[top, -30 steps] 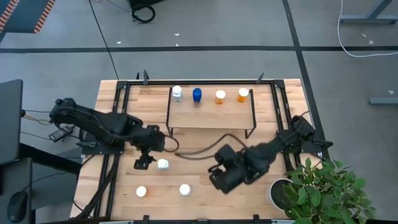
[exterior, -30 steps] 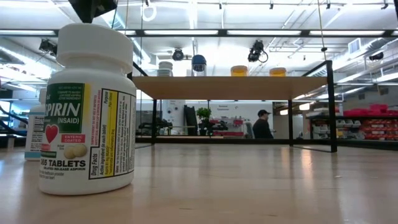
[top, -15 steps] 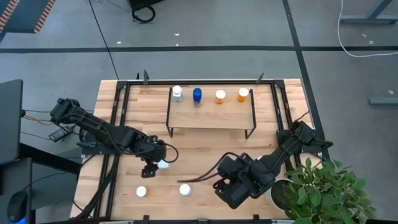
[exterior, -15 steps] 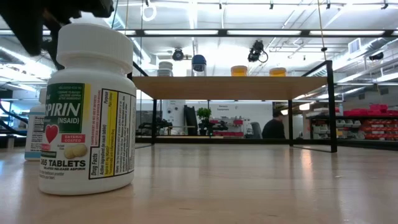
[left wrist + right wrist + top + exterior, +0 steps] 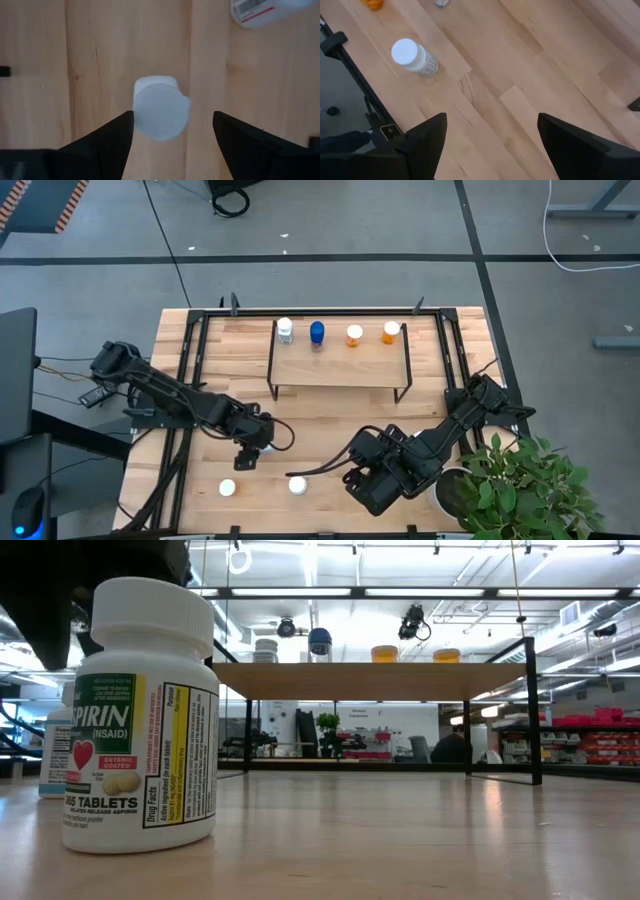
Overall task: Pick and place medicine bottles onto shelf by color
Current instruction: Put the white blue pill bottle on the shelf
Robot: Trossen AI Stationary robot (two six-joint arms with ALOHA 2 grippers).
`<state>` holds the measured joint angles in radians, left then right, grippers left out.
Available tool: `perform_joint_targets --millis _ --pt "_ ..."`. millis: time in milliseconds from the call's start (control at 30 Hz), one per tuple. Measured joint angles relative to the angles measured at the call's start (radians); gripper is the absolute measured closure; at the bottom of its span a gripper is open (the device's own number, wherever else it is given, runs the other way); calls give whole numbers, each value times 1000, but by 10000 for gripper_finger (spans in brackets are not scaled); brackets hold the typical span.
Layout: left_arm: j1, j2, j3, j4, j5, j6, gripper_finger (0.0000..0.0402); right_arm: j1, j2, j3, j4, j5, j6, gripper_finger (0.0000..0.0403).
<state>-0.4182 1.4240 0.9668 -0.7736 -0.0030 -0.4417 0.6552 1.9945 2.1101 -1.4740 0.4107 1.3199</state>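
Observation:
Four bottles stand on the shelf (image 5: 340,365): a white one (image 5: 285,330), a blue one (image 5: 317,332) and two orange ones (image 5: 354,335) (image 5: 391,332). My left gripper (image 5: 252,452) is open above a white-capped bottle (image 5: 160,110) that stands upright on the table. Its fingers are on either side of the cap, one close beside it. My right gripper (image 5: 365,482) is open and empty over the near middle of the table. A white bottle (image 5: 297,485) and an orange one (image 5: 228,488) stand near the front edge. The white one also shows in the right wrist view (image 5: 415,56).
A potted plant (image 5: 520,480) in a white pot stands at the table's near right corner, close to my right arm. In the low view an aspirin bottle (image 5: 140,720) stands large at the near left, with another bottle (image 5: 55,755) behind it. Black frame rails (image 5: 190,380) run along the table's sides.
My left gripper has moved down, until its open fingers stand on either side of the white-capped bottle. In the low view it looms lower. My right gripper has drawn back toward the near edge. No bottle has moved.

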Motion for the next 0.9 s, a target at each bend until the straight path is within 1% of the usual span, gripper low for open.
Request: perform_joint_targets --millis 233,400,500,700,833,900 --pt "7 61 0 9 -39 1 122 0 0 0 0 0 0 84" --pt "7 70 0 47 -48 -7 126 -7 0 0 4 8 7 84" --pt "8 70 0 47 -63 -19 146 -13 0 0 7 9 7 84" --pt "8 70 0 38 -50 -19 225 -18 0 0 7 9 8 84" --pt "8 69 8 28 1 -19 226 -18 0 0 7 9 8 84" --pt "8 69 38 -5 8 -16 226 -18 0 0 7 7 8 84"
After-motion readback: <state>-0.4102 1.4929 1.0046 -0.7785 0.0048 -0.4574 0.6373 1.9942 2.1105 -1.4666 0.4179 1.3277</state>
